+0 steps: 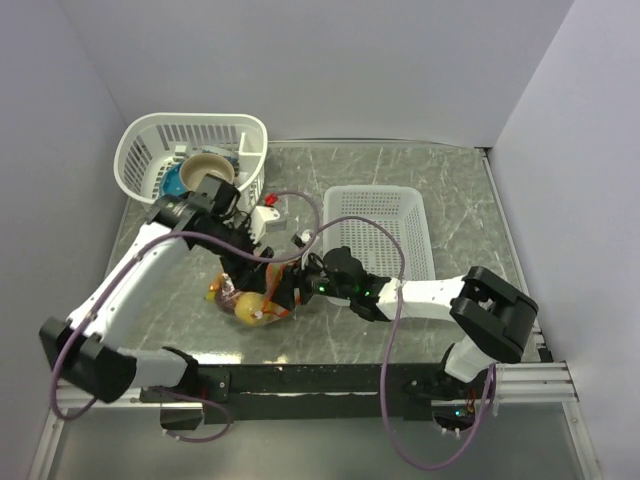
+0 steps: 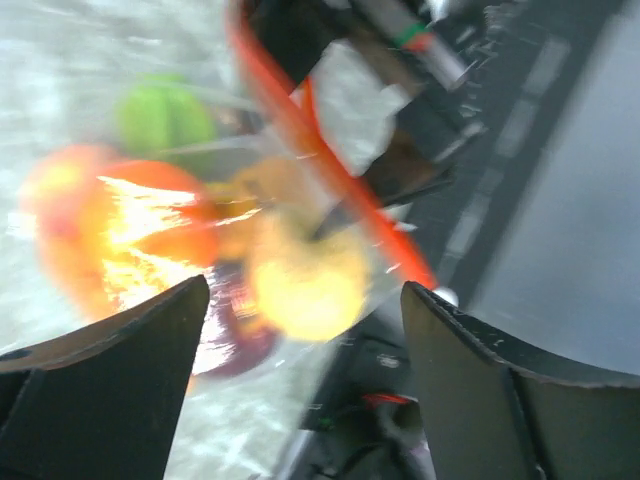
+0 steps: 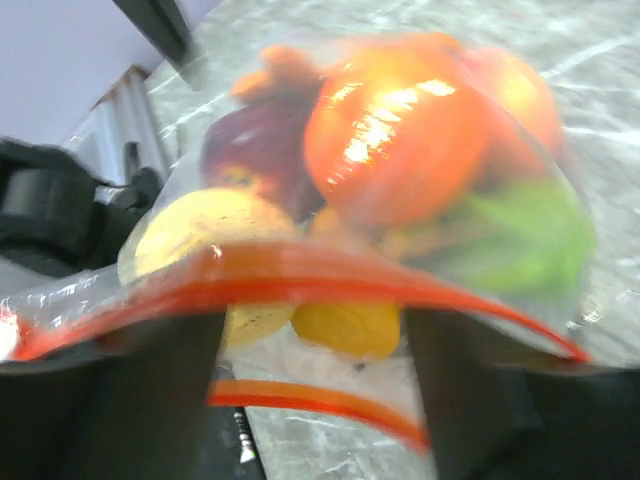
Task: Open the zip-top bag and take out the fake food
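Zip-top bag (image 1: 250, 300) before left end effector (image 2: 305, 290) — spread wide, right end effector (image 3: 312, 340) likewise

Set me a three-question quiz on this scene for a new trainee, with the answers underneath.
1. Multiple choice: what sits in the oval white basket? A) a tan bowl and a blue dish; B) a pile of plates; C) a glass bottle.
2. True or false: the fake food lies inside the zip-top bag.
3. Fill in: the bag's zip strip is coloured ____.
Key: 1 A; 2 true; 3 orange-red.
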Available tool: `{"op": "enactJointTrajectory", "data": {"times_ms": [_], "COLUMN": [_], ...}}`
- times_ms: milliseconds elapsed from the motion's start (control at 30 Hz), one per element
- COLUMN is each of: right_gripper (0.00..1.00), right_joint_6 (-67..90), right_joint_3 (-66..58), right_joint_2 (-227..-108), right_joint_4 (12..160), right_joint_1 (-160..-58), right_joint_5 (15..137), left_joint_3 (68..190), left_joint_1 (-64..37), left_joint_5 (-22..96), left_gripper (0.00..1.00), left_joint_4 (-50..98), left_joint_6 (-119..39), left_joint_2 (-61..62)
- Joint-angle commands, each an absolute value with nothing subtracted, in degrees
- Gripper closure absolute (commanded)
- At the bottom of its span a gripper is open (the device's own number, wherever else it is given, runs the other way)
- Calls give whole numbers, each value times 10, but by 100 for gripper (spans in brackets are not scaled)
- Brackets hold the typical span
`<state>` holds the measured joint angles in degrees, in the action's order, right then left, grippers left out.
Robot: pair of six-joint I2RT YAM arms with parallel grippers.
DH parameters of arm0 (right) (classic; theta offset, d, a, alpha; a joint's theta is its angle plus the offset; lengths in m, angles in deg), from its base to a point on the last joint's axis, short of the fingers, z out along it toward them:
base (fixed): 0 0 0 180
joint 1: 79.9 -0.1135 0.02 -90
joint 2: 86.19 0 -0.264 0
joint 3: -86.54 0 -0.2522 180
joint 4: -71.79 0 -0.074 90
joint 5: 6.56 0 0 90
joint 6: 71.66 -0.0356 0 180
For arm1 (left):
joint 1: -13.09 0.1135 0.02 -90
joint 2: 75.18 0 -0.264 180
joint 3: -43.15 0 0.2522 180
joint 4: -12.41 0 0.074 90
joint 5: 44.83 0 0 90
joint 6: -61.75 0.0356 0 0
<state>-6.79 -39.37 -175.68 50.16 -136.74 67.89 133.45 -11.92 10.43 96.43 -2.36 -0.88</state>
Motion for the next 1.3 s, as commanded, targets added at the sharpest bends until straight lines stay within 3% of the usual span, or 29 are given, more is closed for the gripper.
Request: {"op": "enactJointTrajectory", "data": {"times_ms": [0,33,200,400,733,900,1100,1267], "right_gripper": [10,0,0,0,0,0,0,0], "right_joint_6": [-54,-55,-21,51,63,78,103,112], "right_joint_3": [-374,-382,-400,-389,-404,-373,-329,-314], "right_joint_2": [-1742,-1735,-1714,-1747,-1773,-1795,-1835,-1879], "right_joint_4": [563,571,618,623,535,516,560,562], "right_joint_1": [-1369,-1369,-1393,-1435,-1456,-1467,-1470,-1470], "right_joint_5": [747,757,831,873,792,754,907,953], "left_joint_3": [1332,1311,1228,1134,1149,1118,1111,1116], "left_joint_1": [-61,-42,27,32,21,-60,-80,-79], "left_joint_5": [229,262,316,384,335,350,339,346], "left_gripper": [15,15,21,25,29,29,31,31], "left_joint_4": [888,868,791,736,771,750,757,763], "left_joint_6": [1,7,25,37,1,-50,-51,-40], "left_joint_2": [-65,-67,-29,2,14,8,11,7]}}
